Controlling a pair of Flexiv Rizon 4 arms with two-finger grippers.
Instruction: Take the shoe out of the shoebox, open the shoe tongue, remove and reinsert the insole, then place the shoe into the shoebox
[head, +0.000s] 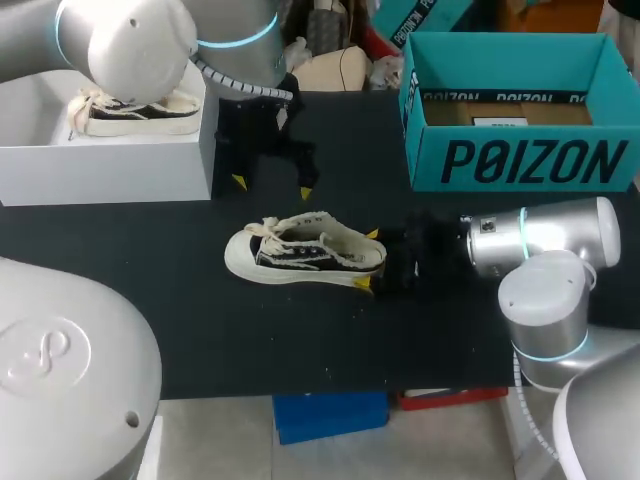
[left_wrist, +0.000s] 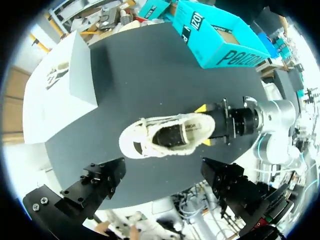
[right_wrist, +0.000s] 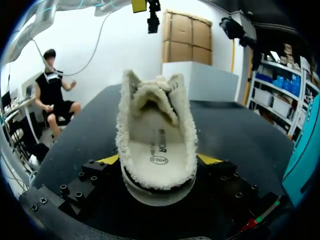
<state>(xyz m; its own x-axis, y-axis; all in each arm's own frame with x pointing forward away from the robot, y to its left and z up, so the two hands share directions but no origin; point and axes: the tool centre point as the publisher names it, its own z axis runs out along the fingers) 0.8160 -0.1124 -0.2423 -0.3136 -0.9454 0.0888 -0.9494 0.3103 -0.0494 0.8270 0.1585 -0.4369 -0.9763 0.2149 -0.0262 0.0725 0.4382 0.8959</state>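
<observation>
So the shoe (head: 305, 250) is out on the black table (head: 150, 260), pretty much dead centre, sitting upright on its sole. Toe points to my left, heel to my right. It's a cream low-top with a dark side panel, fuzzy frayed edges and loose laces (head: 265, 230) flopped over the front.

From the right wrist view you look straight into it from the heel end: the tongue is bunched up towards the toe and the pale insole (right_wrist: 156, 150) is lying flat inside with a bit of print on it.

The right claw (head: 367, 259) has it by the heel, one yellow-tipped finger on each side, both pressed against the shoe, so it's pinching the heel. The arm comes in low along the table from the right.

The left claw (head: 272, 187) hangs over the table just behind the shoe, fingers spread wide, touching nothing. In the left wrist view the shoe sits ahead of its two black fingers (left_wrist: 95, 180), not between them.

The teal shoebox (head: 510, 160) is at the far right of the table, open on top with a cardboard insert showing inside, well apart from the shoe. Over at the far left there's a white box (head: 110, 165) with a second shoe (head: 135, 112) inside.
</observation>
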